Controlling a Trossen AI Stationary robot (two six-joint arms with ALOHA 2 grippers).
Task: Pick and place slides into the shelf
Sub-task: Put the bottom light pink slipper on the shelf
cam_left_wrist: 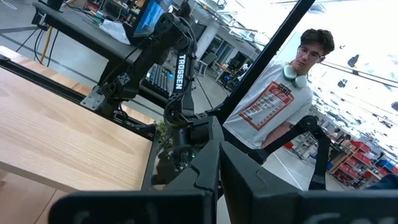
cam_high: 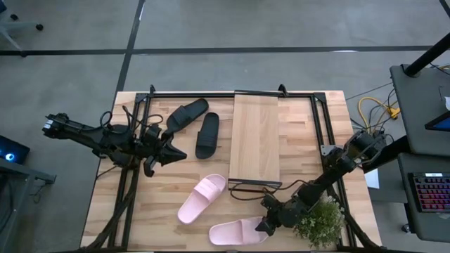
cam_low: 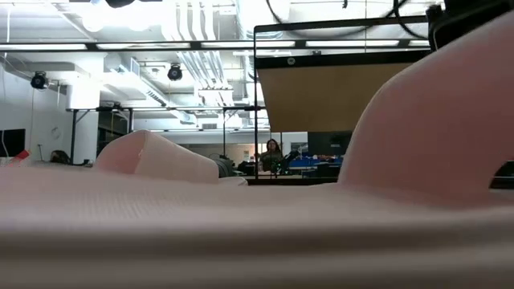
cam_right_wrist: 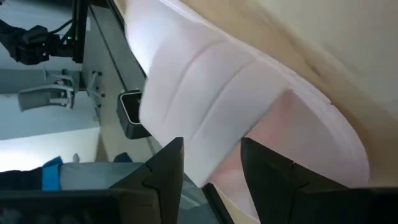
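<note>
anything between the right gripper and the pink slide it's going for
Nothing visible. The open right gripper is right at the near pink slide, which fills its wrist view just beyond the fingers; whether they touch is unclear.

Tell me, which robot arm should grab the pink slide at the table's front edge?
The right arm, probably. Its open right gripper is already at the near pink slide, fingers straddling the strap. The left gripper is shut and sits farther off, next to the black slides. The shelf holds no slides yet.

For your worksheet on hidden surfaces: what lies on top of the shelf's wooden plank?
Nothing lies on the plank; its top is bare wood. All four slides sit on the table. Whatever lies beneath the plank is covered.
</note>
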